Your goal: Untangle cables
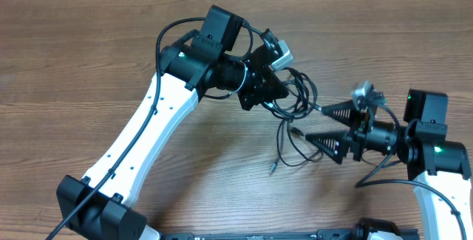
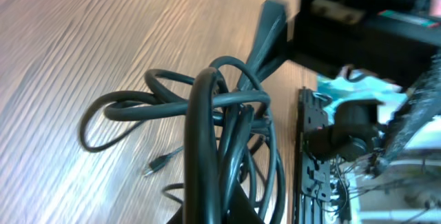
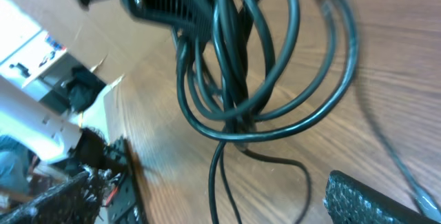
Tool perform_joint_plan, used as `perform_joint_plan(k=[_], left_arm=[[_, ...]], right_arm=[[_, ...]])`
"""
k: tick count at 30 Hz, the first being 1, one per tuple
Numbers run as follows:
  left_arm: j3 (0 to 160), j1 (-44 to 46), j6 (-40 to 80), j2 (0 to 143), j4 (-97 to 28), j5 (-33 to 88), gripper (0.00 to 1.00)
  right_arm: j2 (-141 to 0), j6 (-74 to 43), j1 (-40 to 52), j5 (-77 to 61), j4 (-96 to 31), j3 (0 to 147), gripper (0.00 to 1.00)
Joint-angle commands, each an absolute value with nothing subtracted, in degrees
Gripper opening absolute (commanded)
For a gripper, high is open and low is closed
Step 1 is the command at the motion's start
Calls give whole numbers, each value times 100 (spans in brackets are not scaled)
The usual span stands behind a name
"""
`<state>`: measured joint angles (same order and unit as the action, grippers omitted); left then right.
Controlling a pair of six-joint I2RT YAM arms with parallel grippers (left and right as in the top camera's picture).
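The cables (image 1: 297,101) are thin black cords bunched in a clump at mid-table, with loose loops (image 1: 292,150) trailing toward the front. My left gripper (image 1: 278,98) is shut on the clump from the left. In the left wrist view a strand of the cables (image 2: 227,114) runs down between its fingers (image 2: 238,210), and a small plug end (image 2: 157,163) hangs above the wood. My right gripper (image 1: 314,124) stands open just right of the clump, holding nothing. In the right wrist view the cables (image 3: 241,79) hang ahead of both textured fingers (image 3: 372,200).
The wooden table (image 1: 89,63) stretches left and back. The left arm's white link (image 1: 148,136) crosses the front left. The right arm's forearm (image 1: 436,159) sits at the right edge. A dark rail (image 1: 251,235) runs along the front edge.
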<state>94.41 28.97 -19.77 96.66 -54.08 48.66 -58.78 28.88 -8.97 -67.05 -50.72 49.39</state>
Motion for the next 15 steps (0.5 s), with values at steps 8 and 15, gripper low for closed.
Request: perform_joint_plan(k=[8,15], left_arm=[[9498,3227,-917,9539,-5157,4364,4],[9498,3304,104,9539,-4530,3815,4]], right_arm=[[-5863,-871,-899,-6554,-3992,4947,100],[-5863,-2202,-899,-6563,-3977,4947,100]])
